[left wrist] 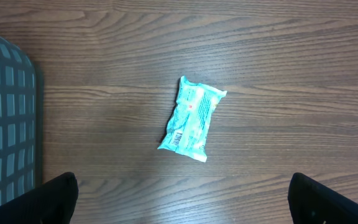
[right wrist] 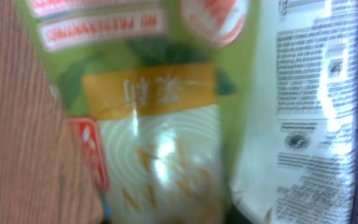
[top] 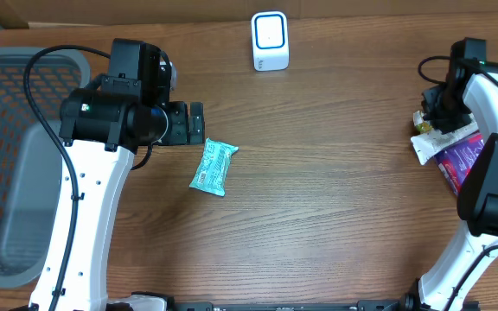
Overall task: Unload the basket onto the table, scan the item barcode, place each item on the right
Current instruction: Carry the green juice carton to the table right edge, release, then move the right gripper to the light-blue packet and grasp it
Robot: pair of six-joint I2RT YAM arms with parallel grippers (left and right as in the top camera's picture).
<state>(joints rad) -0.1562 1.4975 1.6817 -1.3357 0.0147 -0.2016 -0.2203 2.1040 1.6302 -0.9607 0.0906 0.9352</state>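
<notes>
while the left end effector (left wrist: 182,198) hangs open, teal packet (left wrist: 191,118) lies just ahead of it

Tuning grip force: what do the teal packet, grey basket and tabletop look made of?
Teal packet: thin plastic film, slight gloss; wrinkles and crimped ends suggest soft flow-wrap.
Grey basket: probably moulded plastic, matte; regular grid of holes in its wall.
Tabletop: wood or wood-look laminate, smooth, low sheen; brown grain lines show, but not which.
</notes>
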